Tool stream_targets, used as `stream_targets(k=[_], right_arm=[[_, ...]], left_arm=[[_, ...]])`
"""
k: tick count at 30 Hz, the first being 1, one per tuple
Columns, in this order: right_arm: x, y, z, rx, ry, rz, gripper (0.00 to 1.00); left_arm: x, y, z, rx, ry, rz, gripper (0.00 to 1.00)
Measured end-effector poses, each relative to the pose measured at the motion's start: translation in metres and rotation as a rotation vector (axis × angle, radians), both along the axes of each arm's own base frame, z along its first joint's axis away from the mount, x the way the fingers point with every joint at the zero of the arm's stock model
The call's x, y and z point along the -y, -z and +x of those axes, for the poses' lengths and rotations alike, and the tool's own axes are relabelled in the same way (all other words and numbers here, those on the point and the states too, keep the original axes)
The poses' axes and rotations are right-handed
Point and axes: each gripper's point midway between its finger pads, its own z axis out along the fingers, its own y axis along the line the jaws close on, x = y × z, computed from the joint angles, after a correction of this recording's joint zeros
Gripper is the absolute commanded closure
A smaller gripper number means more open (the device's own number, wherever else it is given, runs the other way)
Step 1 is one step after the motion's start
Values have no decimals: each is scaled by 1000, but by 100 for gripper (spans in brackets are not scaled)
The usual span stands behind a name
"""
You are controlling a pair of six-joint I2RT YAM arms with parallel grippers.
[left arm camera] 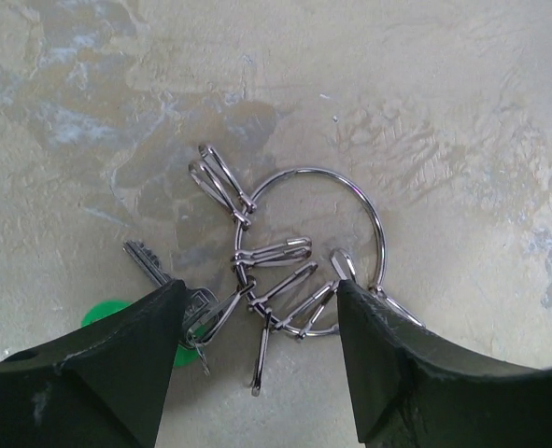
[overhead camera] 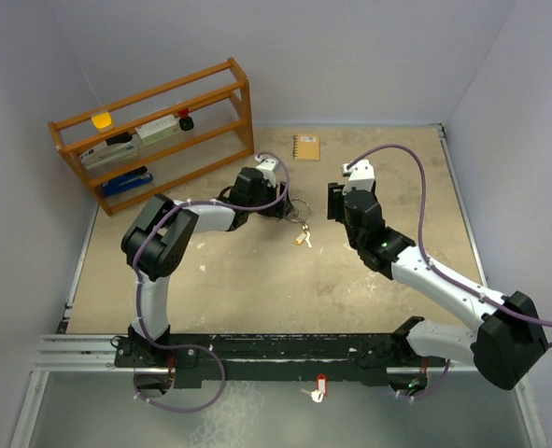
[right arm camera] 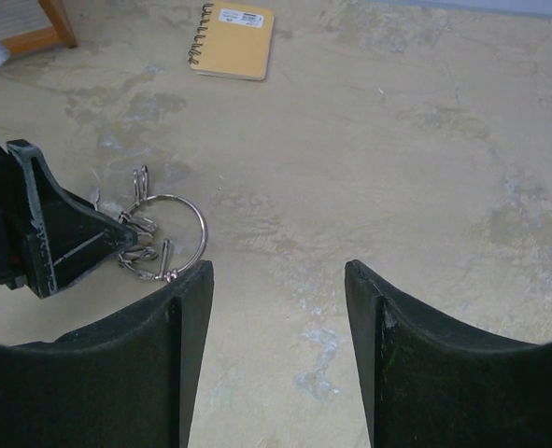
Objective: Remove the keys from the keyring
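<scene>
The keyring (left arm camera: 308, 169) is one large silver loop with several small wire clips, lying on the table. In the left wrist view a silver key blade (left arm camera: 145, 260) and a bright green head (left arm camera: 103, 311) lie at its left, partly hidden by a finger. My left gripper (left arm camera: 261, 289) is open, its fingers straddling the clips just above the table. In the top view the keyring (overhead camera: 297, 211) lies between both grippers, and a brass-gold key (overhead camera: 303, 239) lies just below it; I cannot tell whether it is attached. My right gripper (right arm camera: 277, 275) is open and empty, right of the keyring (right arm camera: 201, 229).
A tan spiral notebook (overhead camera: 305, 147) lies at the back centre. A wooden shelf (overhead camera: 154, 131) with small items stands at the back left. A red-and-white tag (overhead camera: 319, 385) lies by the front rail. The left gripper's finger (right arm camera: 61, 233) shows in the right wrist view.
</scene>
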Motion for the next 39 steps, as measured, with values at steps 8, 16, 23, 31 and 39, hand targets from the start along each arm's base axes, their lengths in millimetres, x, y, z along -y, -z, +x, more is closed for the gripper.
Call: stream_targets(k=[8,16,23,31,39], right_arm=[[0,-5,-1,9,-4,8,38],[3,-19,-5,44,-4,34,38],[2,-32,-9,83,-27,70,38],[-4,-25,-8,62,-53,64,38],[-4,-25,-8,63,-57,60,38]], left_arm=[[12,4,9,28,12,32,40],[19,8,8,53,4,79,43],[23,10,5,91,-33,126,34],[13,10,5,111,-70,204,32],[4,12,10,119,-111,243,30]])
